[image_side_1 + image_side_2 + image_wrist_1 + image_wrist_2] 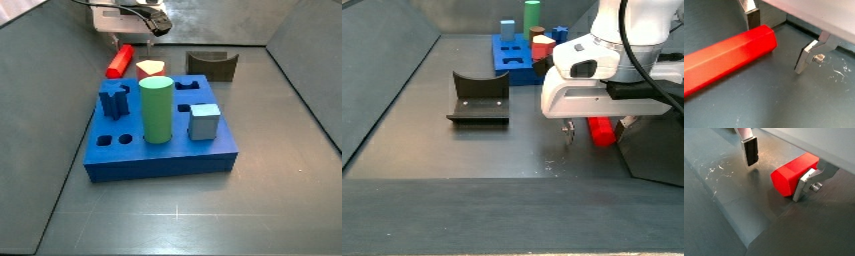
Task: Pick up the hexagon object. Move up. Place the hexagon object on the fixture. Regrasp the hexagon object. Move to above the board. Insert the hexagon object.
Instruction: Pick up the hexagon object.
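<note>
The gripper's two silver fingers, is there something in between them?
Yes. One end of the hexagon object lies on the floor between the open gripper fingers, beside one finger, with a gap to the other. Both wrist views show it.

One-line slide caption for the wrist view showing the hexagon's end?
Open gripper straddling one end of the red hexagon object lying on the grey floor, fingers not yet closed.
</note>
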{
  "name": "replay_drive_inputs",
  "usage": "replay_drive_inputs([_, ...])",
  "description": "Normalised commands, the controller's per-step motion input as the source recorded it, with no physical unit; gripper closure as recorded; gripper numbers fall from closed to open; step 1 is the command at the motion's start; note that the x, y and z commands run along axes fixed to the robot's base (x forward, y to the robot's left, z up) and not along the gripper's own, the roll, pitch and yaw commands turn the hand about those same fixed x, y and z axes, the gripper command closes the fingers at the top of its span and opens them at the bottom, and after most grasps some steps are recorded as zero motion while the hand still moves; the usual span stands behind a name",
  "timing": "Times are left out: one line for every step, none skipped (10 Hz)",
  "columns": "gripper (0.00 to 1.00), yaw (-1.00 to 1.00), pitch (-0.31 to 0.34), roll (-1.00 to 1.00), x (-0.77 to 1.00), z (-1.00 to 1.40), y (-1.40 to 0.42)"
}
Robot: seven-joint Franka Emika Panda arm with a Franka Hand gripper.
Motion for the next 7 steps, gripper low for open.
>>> replay_drive_inputs([0.00,-0.12,0.000,-0.07,-0.24,-0.05,-0.25])
replay_drive_inputs([0.00,-0.09,-0.033,0.01,-0.12,0.00,-0.33])
replay_drive_inputs([0.00,-0.12,0.000,0.05,0.00,-0.04,-0.47])
replay_drive_inputs([0.00,-0.01,-0.011,0.04,0.00,-0.16,-0.32])
replay_drive_inputs([0.00,-0.06,-0.013,-0.03,0.05,-0.55,-0.21])
replay_drive_inputs([0.00,0.00,-0.194,-0.21,0.00,-0.58,0.00])
replay_drive_inputs([0.00,0.00,-0.336,-0.14,0.00,-0.50,0.00])
